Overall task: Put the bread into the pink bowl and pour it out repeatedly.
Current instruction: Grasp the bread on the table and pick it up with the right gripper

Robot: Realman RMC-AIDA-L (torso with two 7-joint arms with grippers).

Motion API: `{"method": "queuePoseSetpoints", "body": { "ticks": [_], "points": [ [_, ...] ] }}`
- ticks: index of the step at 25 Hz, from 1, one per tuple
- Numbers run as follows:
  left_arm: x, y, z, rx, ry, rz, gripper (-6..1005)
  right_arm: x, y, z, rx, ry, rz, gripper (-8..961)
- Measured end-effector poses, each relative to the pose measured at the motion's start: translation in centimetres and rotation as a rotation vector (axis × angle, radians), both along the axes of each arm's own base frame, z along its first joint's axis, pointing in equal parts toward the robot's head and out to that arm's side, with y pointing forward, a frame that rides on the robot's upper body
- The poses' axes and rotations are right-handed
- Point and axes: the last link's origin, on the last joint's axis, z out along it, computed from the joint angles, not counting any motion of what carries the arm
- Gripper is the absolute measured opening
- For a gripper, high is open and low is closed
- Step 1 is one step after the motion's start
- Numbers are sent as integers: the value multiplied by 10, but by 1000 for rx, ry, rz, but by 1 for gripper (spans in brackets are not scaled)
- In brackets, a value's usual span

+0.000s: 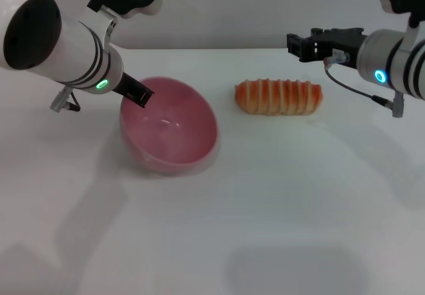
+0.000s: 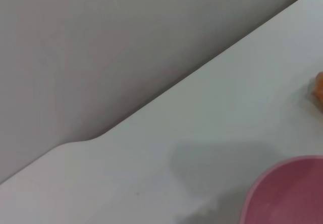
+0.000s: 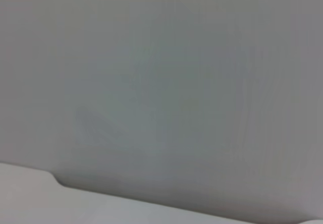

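The pink bowl (image 1: pixel 174 134) is tipped up on the white table (image 1: pixel 279 215), with its opening facing the front right and nothing inside. My left gripper (image 1: pixel 138 94) is shut on its back left rim. The bread (image 1: pixel 279 97), an orange-tan ridged loaf, lies on the table to the right of the bowl, apart from it. My right gripper (image 1: pixel 300 47) hovers open just behind and above the bread, holding nothing. In the left wrist view part of the pink bowl (image 2: pixel 290 193) shows, along with a sliver of the bread (image 2: pixel 319 90).
The table's far edge meets a grey wall (image 1: pixel 219 9) close behind both grippers. The right wrist view shows only the wall (image 3: pixel 161 82) and a strip of the table edge (image 3: pixel 25 193).
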Motion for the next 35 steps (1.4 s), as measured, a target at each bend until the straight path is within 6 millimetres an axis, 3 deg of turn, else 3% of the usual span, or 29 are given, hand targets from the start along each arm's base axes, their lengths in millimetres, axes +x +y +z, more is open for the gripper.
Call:
{"method": "queuePoseSetpoints", "body": {
  "ticks": [4, 7, 12, 24, 35],
  "points": [
    [-1, 0, -1, -3, 5, 0, 40, 5, -4, -3, -4, -12, -4, 370],
    [0, 0, -1, -6, 8, -2, 40, 10, -6, -8, -21, -26, -14, 603],
    [3, -1, -2, -15, 15, -5, 39, 21, -7, -13, -36, -32, -52, 695],
    [6, -2, -3, -24, 20, -6, 39, 59, -5, -24, -48, -59, -148, 693],
    [9, -3, -6, -32, 24, -10, 40, 69, 6, -38, -72, -56, -185, 692]
  ]
}}
